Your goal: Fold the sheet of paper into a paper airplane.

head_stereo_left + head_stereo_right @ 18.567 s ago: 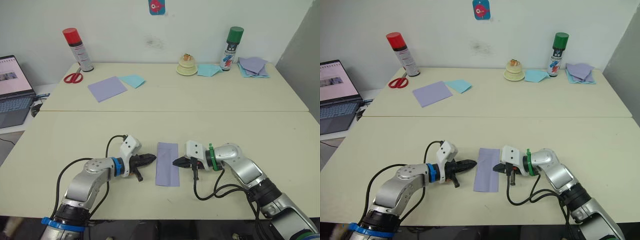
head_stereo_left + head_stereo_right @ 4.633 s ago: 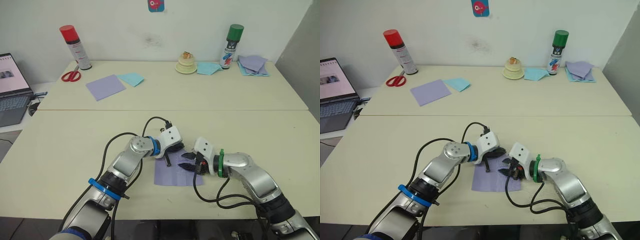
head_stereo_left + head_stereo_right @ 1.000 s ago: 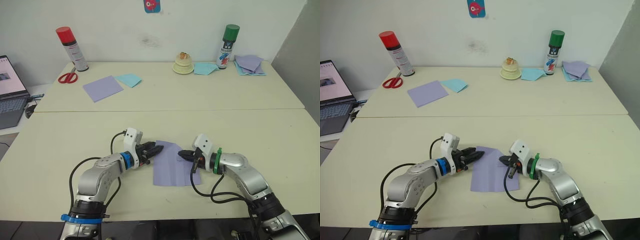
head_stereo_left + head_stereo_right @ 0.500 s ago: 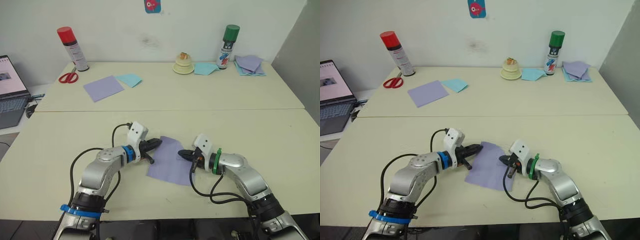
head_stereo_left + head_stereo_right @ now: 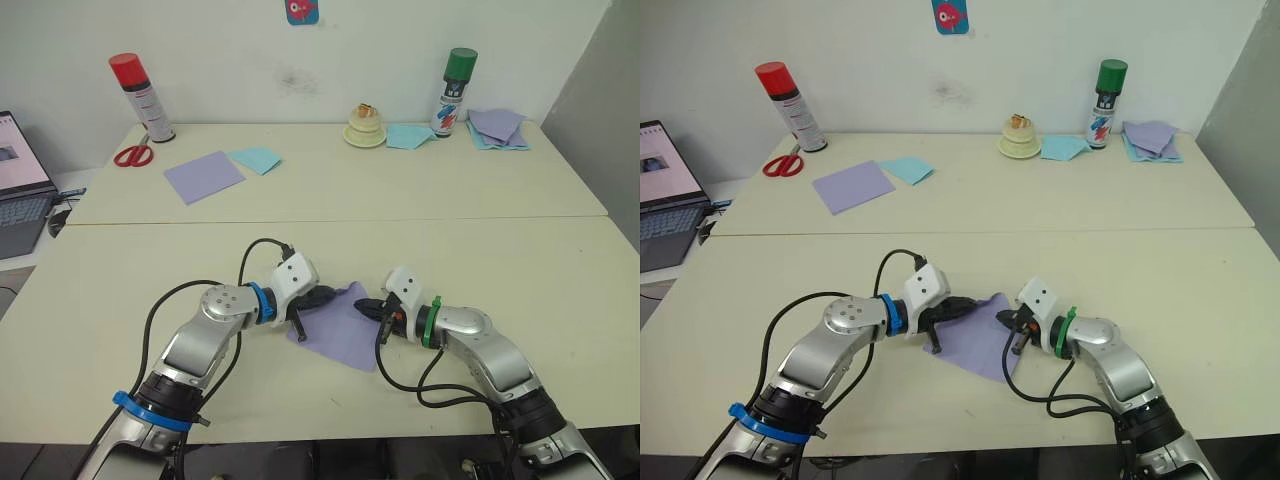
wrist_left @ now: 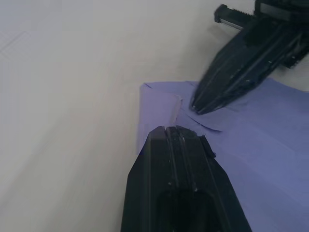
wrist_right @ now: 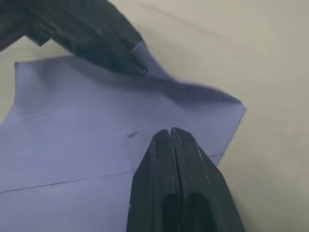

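My left gripper points toward three o'clock, fingers closed; my right gripper faces nine o'clock, pressed together.

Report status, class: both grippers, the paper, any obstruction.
Left gripper and right gripper: jaws shut, tips on sheet of paper. Sheet creased, partly lifted, unfolded. Nothing obstructing.

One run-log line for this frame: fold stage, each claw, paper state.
stage: early fold | left claw: shut, tip on sheet of paper | right claw: shut, tip on sheet | paper: creased, far corner lifted
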